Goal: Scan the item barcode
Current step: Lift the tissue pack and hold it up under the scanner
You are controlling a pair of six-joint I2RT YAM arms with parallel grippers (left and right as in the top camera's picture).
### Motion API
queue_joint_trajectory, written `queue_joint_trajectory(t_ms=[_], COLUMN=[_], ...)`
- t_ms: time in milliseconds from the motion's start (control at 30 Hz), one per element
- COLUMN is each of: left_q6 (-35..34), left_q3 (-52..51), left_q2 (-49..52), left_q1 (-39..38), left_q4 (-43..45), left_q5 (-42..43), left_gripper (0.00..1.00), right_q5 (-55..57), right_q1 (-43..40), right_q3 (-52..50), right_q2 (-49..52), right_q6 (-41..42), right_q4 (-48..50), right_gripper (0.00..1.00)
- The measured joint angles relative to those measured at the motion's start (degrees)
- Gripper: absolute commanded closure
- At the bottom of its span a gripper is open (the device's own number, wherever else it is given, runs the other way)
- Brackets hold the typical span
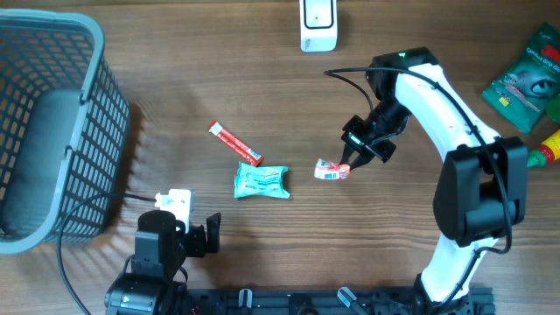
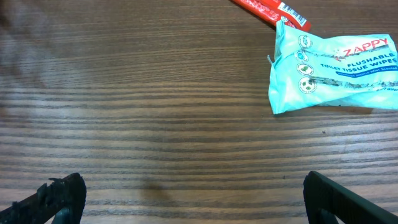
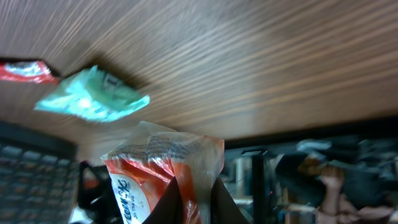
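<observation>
Grey basket (image 1: 107, 149), teal wipes pack (image 1: 262, 181), perhaps a red sachet (image 1: 234, 143)

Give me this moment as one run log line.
right gripper: shut on red-and-white packet | left gripper: open, empty | wipes pack, red stick: on table | scanner: far edge, apart from packet

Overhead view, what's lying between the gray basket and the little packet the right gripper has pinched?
A red stick packet and a teal wipes pack lie there, clear in the overhead view.
</observation>
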Motion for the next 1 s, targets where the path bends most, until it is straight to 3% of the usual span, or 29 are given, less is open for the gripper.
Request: queue_joint_trajectory(t_ms=[500,800,1000], left_q6=[0.0,0.0,0.0], left_q3=[0.0,0.0,0.0], left_q2=[0.0,0.0,0.0], left_q1=[0.0,0.0,0.0], left_q4=[0.0,0.0,0.0], left_q5=[0.0,0.0,0.0], left_gripper=[0.0,0.0,0.0], right_q5=[-3.54,0.55,-3.52], right_q1=[0.07,0.07,-0.11], right_q3=[0.0,0.0,0.0], right_q2=[0.02,0.02,0.02], right_q6=[0.63,0.74,-14.71], right_q4=[0.87,17.38,19.06], right_gripper=[0.96,0.96,0.96])
